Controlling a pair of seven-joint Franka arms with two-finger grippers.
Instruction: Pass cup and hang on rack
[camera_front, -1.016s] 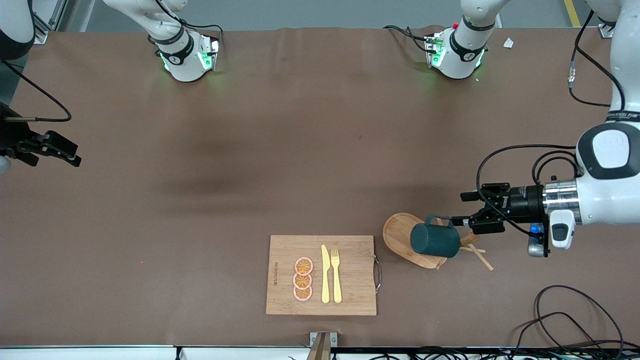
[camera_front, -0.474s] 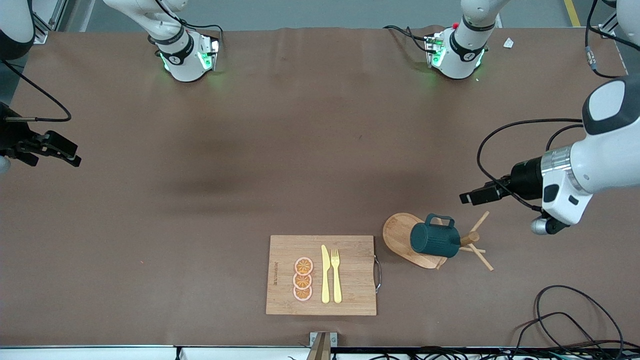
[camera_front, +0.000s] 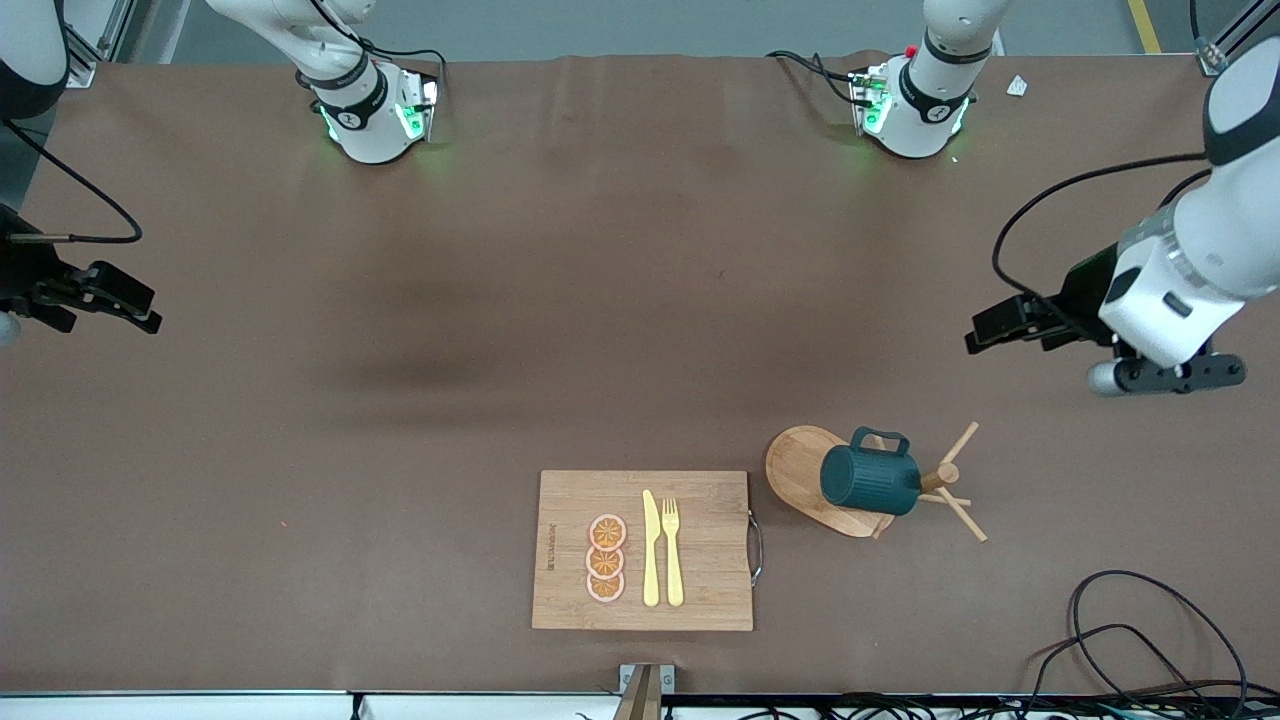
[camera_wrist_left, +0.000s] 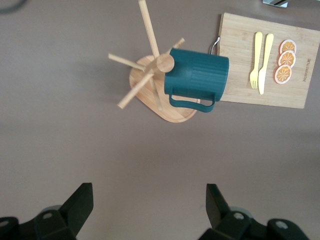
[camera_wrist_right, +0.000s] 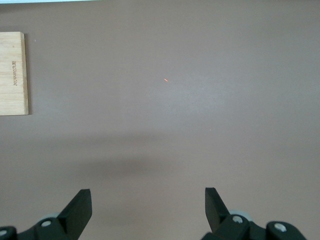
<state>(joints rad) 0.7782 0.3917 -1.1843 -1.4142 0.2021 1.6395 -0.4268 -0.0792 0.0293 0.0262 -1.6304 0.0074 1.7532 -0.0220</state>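
Both pincers stand spread wide and hold nothing. The left gripper (camera_front: 990, 328) hangs over bare table at the left arm's end; a second ago it was down beside the small dark teal ribbed mug (camera_front: 870, 480), and it has since lifted and drawn back toward that end of the table. The mug now sits with its open mouth over a thin peg of the light wooden mug tree with the oval base (camera_front: 800, 470), its body tipped sideways over the base. In the left wrist view the mug (camera_wrist_left: 199, 75) sits against the tree's post (camera_wrist_left: 162, 62), well apart from the spread fingertips (camera_wrist_left: 80, 202).

The right gripper (camera_front: 125, 305) waits over the right arm's end, unmoved, fingers (camera_wrist_right: 80, 205) apart above plain brown table covering (camera_front: 560, 300).

Beside the mug tree lies a rectangular bamboo cutting board (camera_front: 700, 560) with a yellow knife (camera_front: 651, 548), a yellow fork (camera_front: 672, 550) and three orange slices (camera_front: 606, 558). Black cables (camera_front: 1150, 630) coil at the table's near corner.
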